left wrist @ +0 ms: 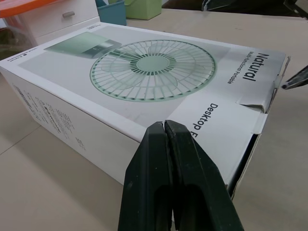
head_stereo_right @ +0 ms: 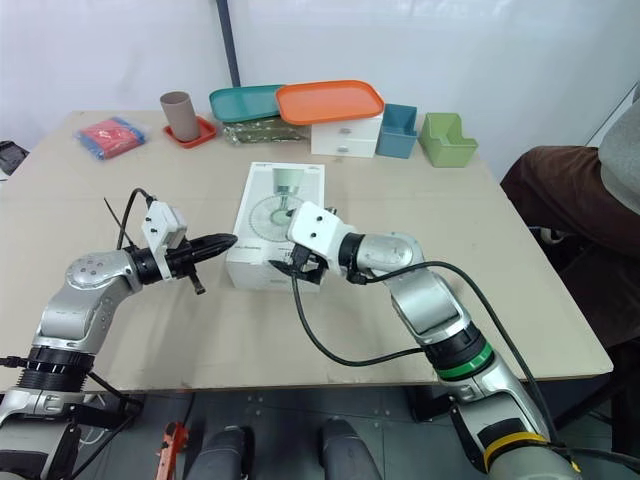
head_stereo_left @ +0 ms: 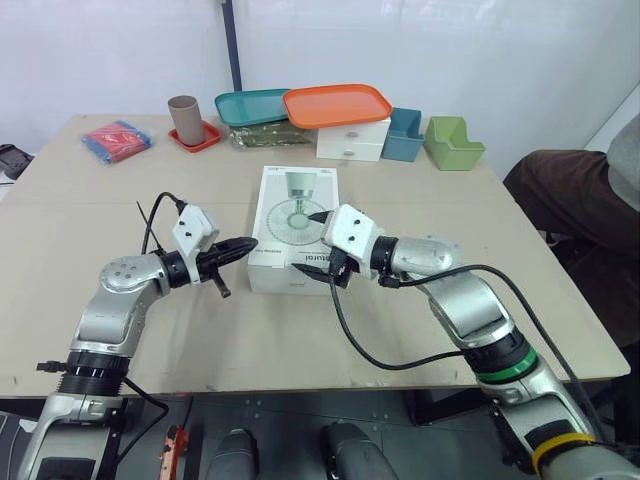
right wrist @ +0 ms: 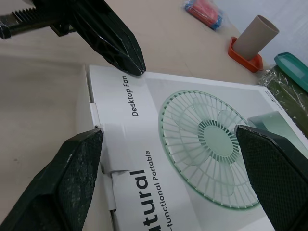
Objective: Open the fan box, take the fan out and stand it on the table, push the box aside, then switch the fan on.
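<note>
Now, at the left, my left pincer, fingers pressed together, rests its tip at the near left corner of the flat white cardboard fan box, which lies unopened mid-way across the beige bench. My right pincer is spread wide over the box's near end, one finger at the end flap's edge. I judge I should steady that corner, hook the flap, and lift gently.

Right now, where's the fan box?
In the head views the fan box lies flat in the middle of the table, the shut left gripper at its left edge and the open right gripper over its near end.
</note>
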`<state>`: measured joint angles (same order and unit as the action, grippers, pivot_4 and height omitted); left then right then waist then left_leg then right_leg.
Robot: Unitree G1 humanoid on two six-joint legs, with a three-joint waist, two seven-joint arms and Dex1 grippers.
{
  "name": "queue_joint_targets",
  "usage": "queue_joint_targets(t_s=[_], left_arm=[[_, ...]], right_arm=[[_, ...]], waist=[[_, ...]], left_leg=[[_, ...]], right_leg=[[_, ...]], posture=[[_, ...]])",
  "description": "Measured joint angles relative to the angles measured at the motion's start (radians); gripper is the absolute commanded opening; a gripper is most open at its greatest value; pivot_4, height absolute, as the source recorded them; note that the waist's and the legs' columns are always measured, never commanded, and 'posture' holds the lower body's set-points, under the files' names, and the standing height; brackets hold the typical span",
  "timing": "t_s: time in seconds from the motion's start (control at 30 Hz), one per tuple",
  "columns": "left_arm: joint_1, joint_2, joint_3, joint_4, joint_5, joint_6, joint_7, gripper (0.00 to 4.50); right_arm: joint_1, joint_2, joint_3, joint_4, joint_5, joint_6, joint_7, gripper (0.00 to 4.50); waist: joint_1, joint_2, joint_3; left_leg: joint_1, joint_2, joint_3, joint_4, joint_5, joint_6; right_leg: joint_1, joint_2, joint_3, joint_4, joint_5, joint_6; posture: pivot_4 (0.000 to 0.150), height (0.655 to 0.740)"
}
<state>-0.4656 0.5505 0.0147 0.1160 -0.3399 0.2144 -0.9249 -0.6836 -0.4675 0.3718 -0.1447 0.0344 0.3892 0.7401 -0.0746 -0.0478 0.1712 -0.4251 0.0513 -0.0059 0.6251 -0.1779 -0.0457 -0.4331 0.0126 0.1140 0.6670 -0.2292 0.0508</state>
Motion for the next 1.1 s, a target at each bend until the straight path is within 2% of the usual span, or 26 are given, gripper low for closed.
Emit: queue_joint_targets(t_s=[0.53, 0.73, 1.0, 1.1], left_arm=[[0.006, -0.015, 0.001, -0.004, 0.008, -0.01, 0.007, 0.11], [0.007, -0.018, 0.0, -0.007, 0.015, -0.018, 0.008, 0.11], [0.009, -0.019, 0.0, -0.011, 0.015, -0.018, 0.007, 0.11], [0.009, -0.019, -0.001, -0.013, 0.016, -0.018, 0.006, 0.11]], right_arm=[[-0.01, 0.028, 0.013, 0.034, -0.048, -0.019, 0.021, 4.5], [-0.066, 0.066, -0.057, 0.04, -0.03, 0.035, -0.017, 4.5], [-0.081, 0.068, -0.108, 0.145, -0.067, 0.089, -0.11, 4.5], [-0.066, 0.034, -0.105, 0.105, -0.049, 0.077, -0.048, 4.5]], waist=[[0.0, 0.0, 0.0], [0.0, 0.0, 0.0], [0.001, 0.0, 0.0], [0.001, 0.0, 0.0]], left_leg=[[0.0, 0.0, 0.0, 0.0, 0.0, 0.0], [0.0, 0.0, 0.0, 0.0, 0.0, 0.0], [0.0, 0.0, 0.0, 0.0, 0.0, 0.0], [0.0, 0.0, 0.0, -0.001, 0.0, 0.0]], right_leg=[[0.0, 0.0, 0.0, 0.0, 0.0, 0.0], [0.0, 0.0, 0.0, 0.0, 0.0, 0.0], [0.0, 0.0, 0.0, 0.0, 0.0, 0.0], [0.0, 0.0, 0.0, 0.0, -0.001, 0.001]], posture=[[0.15, 0.74], [0.15, 0.74], [0.15, 0.74], [0.15, 0.74]])
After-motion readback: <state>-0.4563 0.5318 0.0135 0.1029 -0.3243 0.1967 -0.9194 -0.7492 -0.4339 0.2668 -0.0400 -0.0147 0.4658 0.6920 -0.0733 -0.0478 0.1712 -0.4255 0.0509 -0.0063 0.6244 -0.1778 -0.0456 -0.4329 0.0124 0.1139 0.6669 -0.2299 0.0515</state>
